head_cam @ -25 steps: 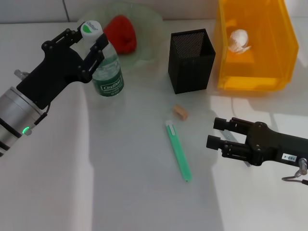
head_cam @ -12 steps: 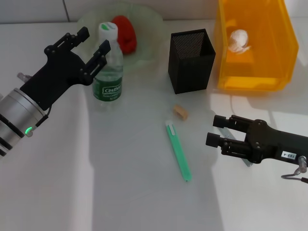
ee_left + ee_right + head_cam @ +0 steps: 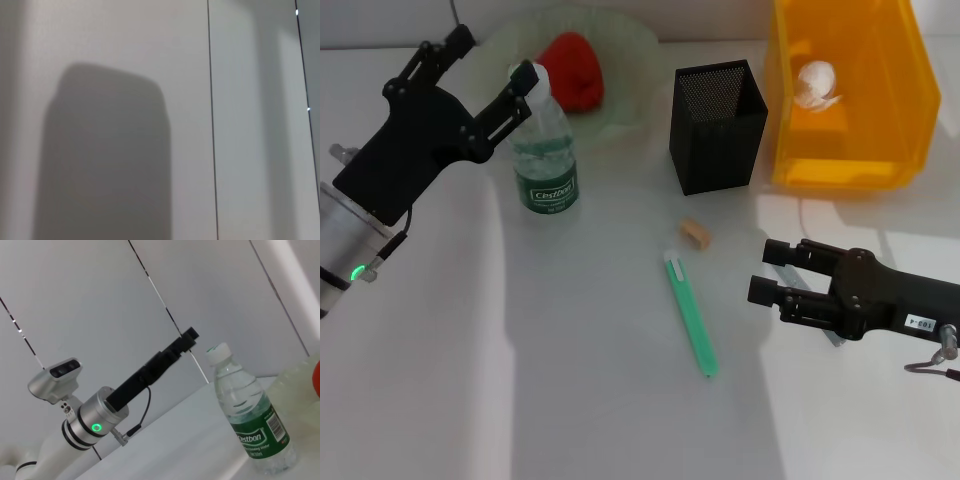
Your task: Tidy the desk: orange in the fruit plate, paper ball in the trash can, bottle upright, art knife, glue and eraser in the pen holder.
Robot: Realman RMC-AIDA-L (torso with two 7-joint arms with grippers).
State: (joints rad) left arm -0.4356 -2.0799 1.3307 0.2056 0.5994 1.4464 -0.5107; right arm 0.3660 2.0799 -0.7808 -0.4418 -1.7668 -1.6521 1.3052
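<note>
The left gripper [image 3: 485, 70] is raised at the desk's left rear, its arm angled up from the lower left, black fingers spread wide. One fingertip overlaps the cap of the bottle [image 3: 545, 150] in the head view; the right wrist view shows the gripper clear of the bottle and holding nothing. The bottle stands upright, clear ribbed plastic with a green label, just in front of the plate [image 3: 630, 45].

The plate is pale green, translucent, with a ruffled rim; the orange, red and wrinkled, lies in it.

The right gripper [image 3: 760, 272] lies low at the desk's right front, fingers parted, empty.

The black mesh holder [image 3: 718, 125] stands square beside the translucent yellow-orange can [image 3: 845, 95], which contains the crumpled white ball [image 3: 817, 82]. The tan eraser [image 3: 695, 233] and the slim green knife [image 3: 691, 313] lie on the white desk [image 3: 570, 380] in front of the holder.
</note>
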